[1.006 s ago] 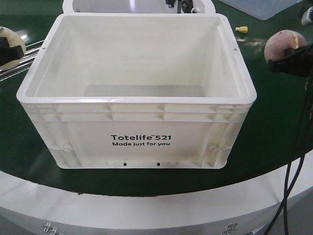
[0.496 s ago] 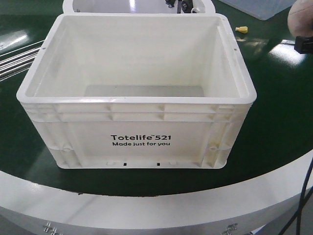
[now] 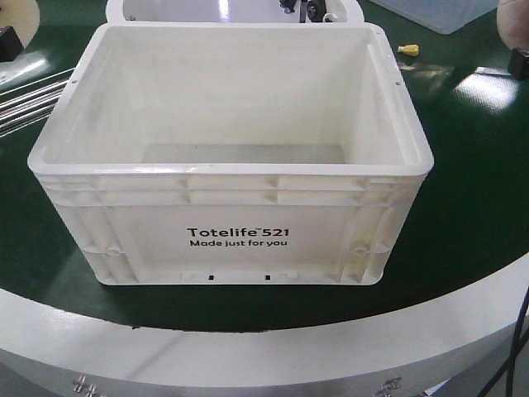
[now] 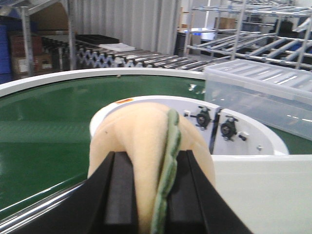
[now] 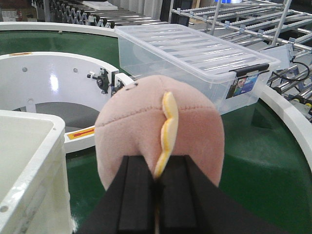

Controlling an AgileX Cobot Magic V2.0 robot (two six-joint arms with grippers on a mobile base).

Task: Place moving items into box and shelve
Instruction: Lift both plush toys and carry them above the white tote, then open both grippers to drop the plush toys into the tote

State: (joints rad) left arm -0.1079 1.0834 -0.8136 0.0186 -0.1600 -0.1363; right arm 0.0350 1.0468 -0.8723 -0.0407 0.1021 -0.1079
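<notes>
Box point(image 3: 140, 240) mid-frame; both plushes cut off at front-view edges.
L fingers point(image 4: 117, 195) clamp cream plush point(image 4: 141, 141), R fingers point(image 5: 136, 195) pink plush point(image 5: 141, 126).

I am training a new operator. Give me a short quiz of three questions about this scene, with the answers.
1. True or false: the white box bears the print "Totelife 521".
2. What does the right gripper hold? A: a pink plush toy. B: a blue bin. C: nothing.
3. Fill in: the left gripper is shut on the ____.
Key: 1 true; 2 A; 3 cream plush toy.
</notes>
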